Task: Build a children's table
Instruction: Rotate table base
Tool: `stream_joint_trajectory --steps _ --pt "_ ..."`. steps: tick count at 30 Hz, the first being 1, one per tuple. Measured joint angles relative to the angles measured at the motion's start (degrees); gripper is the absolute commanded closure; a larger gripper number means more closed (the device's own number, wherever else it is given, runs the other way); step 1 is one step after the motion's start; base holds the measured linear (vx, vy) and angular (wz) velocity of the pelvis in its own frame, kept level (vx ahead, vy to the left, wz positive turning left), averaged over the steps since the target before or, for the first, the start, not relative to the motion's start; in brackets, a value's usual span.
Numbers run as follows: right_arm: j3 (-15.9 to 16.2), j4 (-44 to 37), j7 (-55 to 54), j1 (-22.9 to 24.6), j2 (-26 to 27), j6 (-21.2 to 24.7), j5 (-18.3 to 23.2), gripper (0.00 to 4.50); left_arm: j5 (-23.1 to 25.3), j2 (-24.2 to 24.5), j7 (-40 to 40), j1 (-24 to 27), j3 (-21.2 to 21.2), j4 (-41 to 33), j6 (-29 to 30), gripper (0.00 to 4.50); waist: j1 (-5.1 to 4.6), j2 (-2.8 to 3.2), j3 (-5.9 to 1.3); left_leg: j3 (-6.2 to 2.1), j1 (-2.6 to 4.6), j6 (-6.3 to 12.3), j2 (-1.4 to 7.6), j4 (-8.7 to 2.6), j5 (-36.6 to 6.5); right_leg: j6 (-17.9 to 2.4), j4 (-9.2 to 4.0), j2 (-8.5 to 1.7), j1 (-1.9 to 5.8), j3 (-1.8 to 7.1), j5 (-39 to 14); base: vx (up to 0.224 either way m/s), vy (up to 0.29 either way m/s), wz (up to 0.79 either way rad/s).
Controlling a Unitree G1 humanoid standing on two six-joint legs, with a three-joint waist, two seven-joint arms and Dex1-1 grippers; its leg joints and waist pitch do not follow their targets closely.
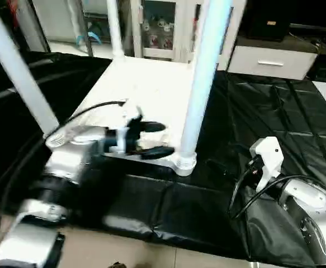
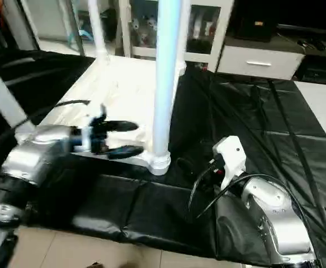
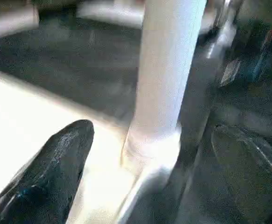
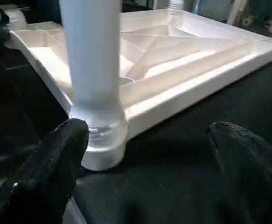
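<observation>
A white tabletop (image 1: 146, 95) lies upside down on a black-covered worktable (image 1: 263, 117), with legs standing upright in its corner sockets. The nearest leg (image 1: 199, 84) rises from the front corner. The left gripper (image 1: 151, 139), fingers apart and empty, hovers over the tabletop beside that leg. The right wrist view alone reveals the ribbed X-braced underside and the right gripper (image 4: 145, 172), wide open and empty, facing the leg's base.

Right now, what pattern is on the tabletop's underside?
White X-braced ribs on the tabletop; best in the right wrist view.
</observation>
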Motion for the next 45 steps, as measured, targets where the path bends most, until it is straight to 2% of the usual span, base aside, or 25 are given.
stream_joint_trajectory --steps 3,7,9,16,19,22,29,31,33,37,38,41,43,45 --pt "0.06 0.16 0.04 -0.29 0.0 -0.01 0.0 0.11 4.78 1.37 0.77 -0.34 -2.16 4.31 -2.63 0.0 0.08 -0.01 0.0 -0.01 -0.04 0.0 -0.01 0.01 0.0 0.01 -0.01 -0.03 0.0 -0.01 0.0 0.0 0.0 0.0" --pt "0.45 0.56 0.09 -0.81 0.25 -0.02 -0.03 0.11 9.56 -0.57 2.65 -3.4 -6.11 11.78 -5.66 0.0 0.22 -0.01 0.0 0.01 -0.08 0.0 -0.03 0.02 0.0 -0.01 -0.04 -0.05 -0.01 0.0 0.01 0.0 0.0 0.0" --pt "0.44 0.55 0.05 -0.99 0.31 -0.05 -0.03 0.0 11.47 -1.48 3.4 -4.86 -7.38 14.28 -7.03 0.29 0.12 0.0 0.0 0.01 -0.08 0.0 -0.01 0.02 0.0 0.0 -0.04 -0.04 -0.02 -0.02 0.01 0.0 0.0 0.0" --pt "1.12 -0.06 1.86 0.65 -0.32 0.34 0.3 0.0 17.33 -3.07 8.52 -9.18 -9.08 23.13 -12.15 0.72 0.01 0.29 0.0 0.0 -0.09 0.01 0.0 0.01 0.0 0.0 -0.12 -0.01 -0.01 -0.02 0.0 0.0 0.0 0.0" --pt "3.04 -3.42 5.88 3.25 -3.34 2.03 1.59 0.0 18.44 -2.65 8.46 -10.05 -9.63 26.02 -13.57 1.03 0.11 0.54 0.04 -0.01 -0.07 0.02 -0.01 -0.01 -0.01 0.0 -0.18 -0.02 0.03 -0.03 0.0 0.0 0.0 0.0" --pt "3.76 -4.34 7.65 3.74 -4.56 3.43 2.33 0.0 19.17 -2.47 8.21 -10.2 -9.82 27.73 -14.19 1.27 0.09 0.6 0.05 -0.01 -0.06 0.02 -0.01 0.01 -0.01 -0.03 -0.17 -0.02 0.04 -0.03 0.02 0.0 0.0 0.0" --pt "4.03 -4.73 8.0 3.73 -4.39 3.83 2.48 0.0 20.75 -2.75 7.99 -12.94 -9.81 32.06 -16.69 1.87 0.18 0.72 -0.01 -0.03 -0.04 0.02 -0.01 0.01 -0.01 -0.1 -0.17 -0.02 0.06 -0.03 0.08 0.0 0.0 0.0" --pt "4.46 -4.74 7.96 3.72 -4.26 4.05 2.48 0.0 20.8 -2.98 7.95 -13.11 -9.81 32.76 -17.11 2.0 0.2 0.74 -0.02 -0.03 -0.04 0.02 -0.01 0.0 -0.01 -0.1 -0.17 -0.02 0.06 -0.04 0.08 0.0 0.0 0.0" --pt "4.71 -4.74 7.94 3.72 -4.15 4.14 2.48 0.0 20.89 -3.3 7.96 -13.11 -9.81 33.01 -17.4 2.33 0.22 0.75 -0.01 -0.03 -0.05 0.02 -0.01 0.0 -0.01 -0.1 -0.18 -0.02 0.06 -0.05 0.08 0.0 0.0 0.0" --pt "4.88 -4.73 7.94 3.62 -3.92 4.15 2.47 0.0 21.59 -5.15 7.11 -13.2 -9.8 33.88 -18.3 2.47 0.36 0.75 -0.01 -0.02 -0.06 0.02 -0.02 0.01 -0.01 -0.1 -0.2 -0.03 0.06 -0.03 0.08 0.0 0.0 0.0" --pt "4.9 -4.73 7.94 3.55 -3.84 4.15 2.47 0.0 21.84 -5.43 7.0 -13.2 -9.86 34.17 -18.56 2.74 0.38 0.75 -0.01 -0.02 -0.06 0.02 -0.01 0.01 -0.01 -0.1 -0.2 -0.03 0.06 -0.03 0.08 0.0 0.0 0.0" --pt "4.91 -4.73 7.94 3.53 -3.82 4.15 2.47 0.0 22.29 -6.2 7.34 -13.63 -9.89 35.21 -18.89 2.88 0.55 0.75 -0.01 -0.02 -0.05 0.02 -0.01 0.0 -0.01 -0.1 -0.19 -0.03 0.06 -0.04 0.08 0.0 0.0 0.0" --pt "4.94 -4.73 7.94 3.51 -3.79 4.15 2.46 0.0 22.94 -6.52 7.37 -14.07 -10.15 35.7 -18.88 3.2 0.67 0.77 -0.03 -0.02 -0.05 0.02 -0.02 0.0 -0.01 -0.1 -0.2 -0.03 0.06 -0.02 0.08 0.0 0.0 0.0" --pt "4.98 -4.72 7.94 3.45 -3.68 4.14 2.46 0.0 23.49 -6.73 7.18 -14.47 -10.67 35.78 -18.63 3.25 0.7 0.77 -0.03 -0.01 -0.05 0.02 -0.02 0.0 -0.01 -0.1 -0.23 -0.03 0.07 -0.02 0.07 0.0 0.0 0.0"
